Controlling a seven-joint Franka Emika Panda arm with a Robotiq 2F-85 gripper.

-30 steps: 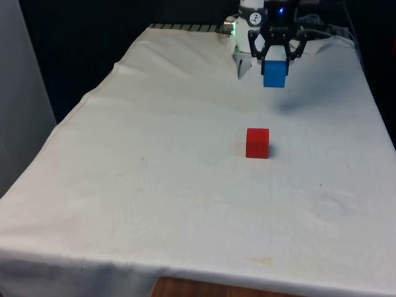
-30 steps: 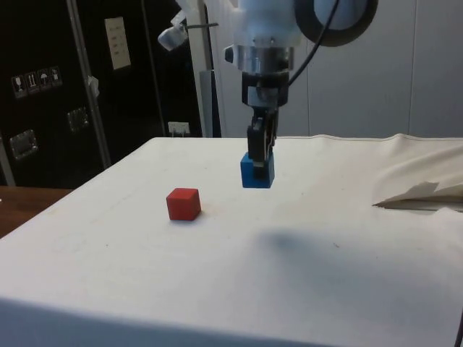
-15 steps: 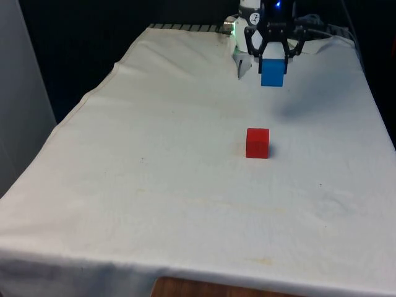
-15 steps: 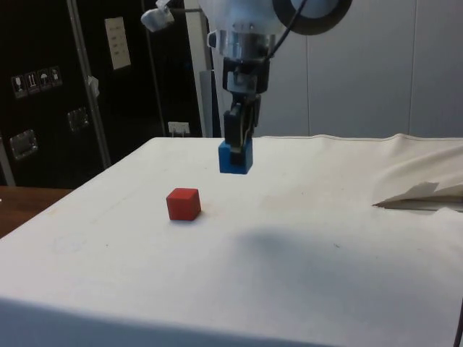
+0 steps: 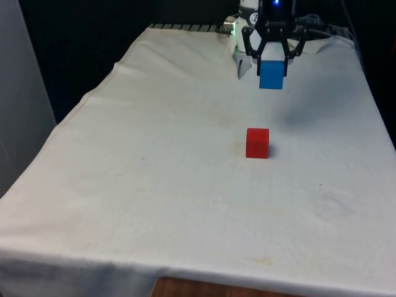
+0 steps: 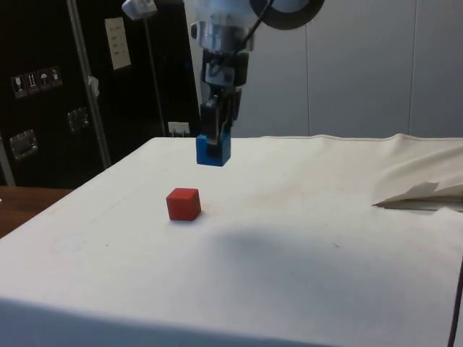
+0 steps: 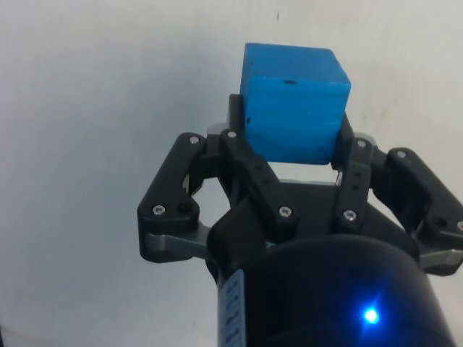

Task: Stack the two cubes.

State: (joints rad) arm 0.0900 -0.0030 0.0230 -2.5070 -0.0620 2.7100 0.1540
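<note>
Blue cube [image 5: 271,75] clamped in the gripper [image 5: 272,62], up off the table [image 5: 154,185] — carry and placement onto the mid-table red cube [image 5: 257,143] remain.

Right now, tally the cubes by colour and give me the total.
Small solid blue cube, held in the black two-finger claw above the table: 1
Small solid red cube, resting on the white cloth: 1
Total: 2 cubes
</note>
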